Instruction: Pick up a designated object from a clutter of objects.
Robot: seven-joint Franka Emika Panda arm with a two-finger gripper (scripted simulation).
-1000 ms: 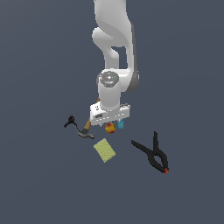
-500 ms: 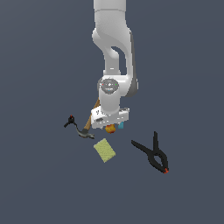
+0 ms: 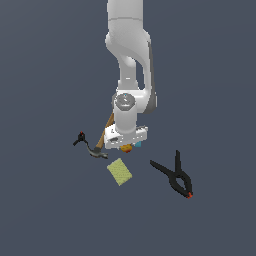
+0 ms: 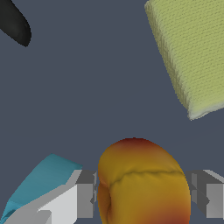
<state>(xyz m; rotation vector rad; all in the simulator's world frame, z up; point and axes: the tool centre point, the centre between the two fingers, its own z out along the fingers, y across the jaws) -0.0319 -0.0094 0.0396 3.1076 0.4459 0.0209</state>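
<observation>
Two black clamps on the desk: the tiny clamp (image 3: 80, 138) well out on the exterior view's left of the pincer (image 3: 127, 145), then one hammer (image 3: 101, 142) just beside it. One fruit (image 4: 142, 183), orange-red with yellow, sits between the fingers (image 4: 85, 200), which flank it closely; whether they are grasping it, I cannot tell. One teal block (image 4: 41, 179) beside one finger. One yellow sponge (image 3: 119, 171) nearby. The big clamp (image 3: 175, 174) lies well right. No writing anywhere.
</observation>
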